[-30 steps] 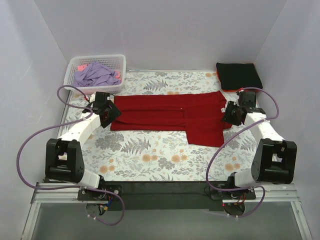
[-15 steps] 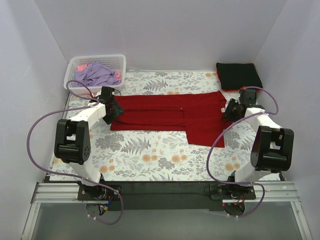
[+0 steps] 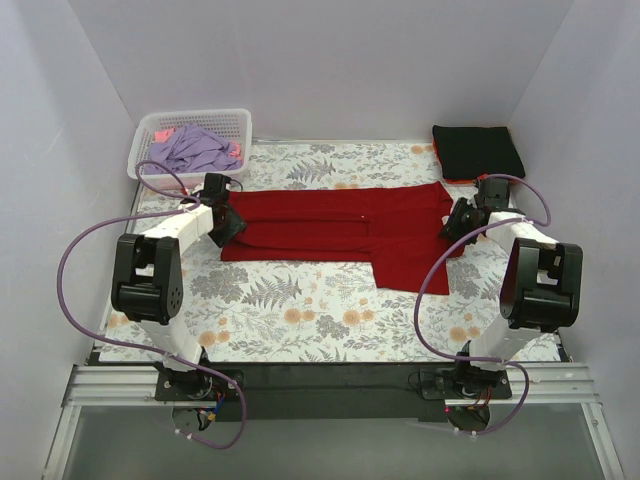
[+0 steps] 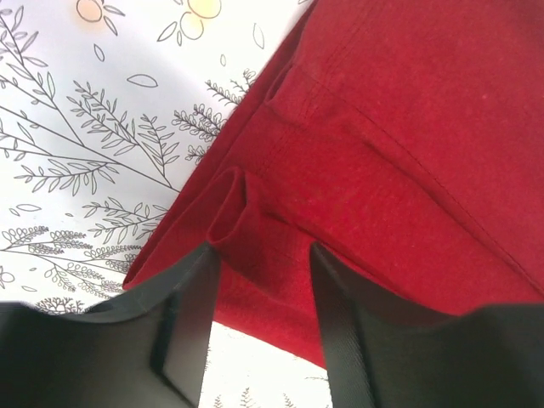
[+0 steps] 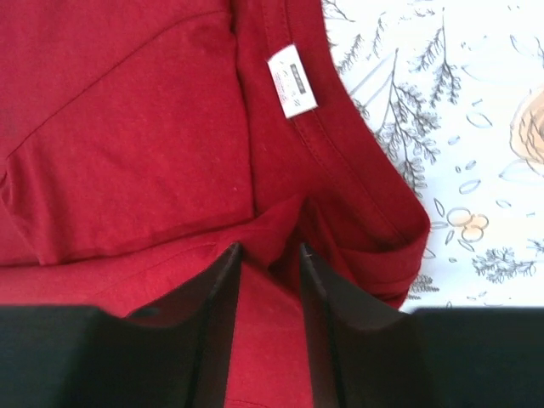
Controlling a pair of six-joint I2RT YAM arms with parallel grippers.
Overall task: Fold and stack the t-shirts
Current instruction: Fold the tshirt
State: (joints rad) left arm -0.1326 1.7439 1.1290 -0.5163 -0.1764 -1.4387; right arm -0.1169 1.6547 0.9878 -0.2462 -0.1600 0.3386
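Observation:
A deep-red t-shirt (image 3: 340,230) lies flat and lengthwise across the floral table cloth, its sides folded in and one sleeve sticking out toward the front. My left gripper (image 3: 228,222) sits at its left hem end. In the left wrist view the gripper (image 4: 259,255) has its jaws narrowed on a raised ridge of the red cloth (image 4: 382,127). My right gripper (image 3: 452,220) sits at the neck end. In the right wrist view the gripper (image 5: 270,251) is closing on a fold of red cloth just below the white neck label (image 5: 292,88).
A folded black t-shirt (image 3: 477,150) lies at the back right on an orange-red one (image 3: 441,177). A white lattice basket (image 3: 243,120) at the back left holds a lavender t-shirt (image 3: 190,150) and a pink one (image 3: 163,134). White walls close in on three sides.
Both arms drew their elbows in and upward. Both grippers shifted slightly toward the back, over the ends of the red t-shirt. The shirt has barely moved.

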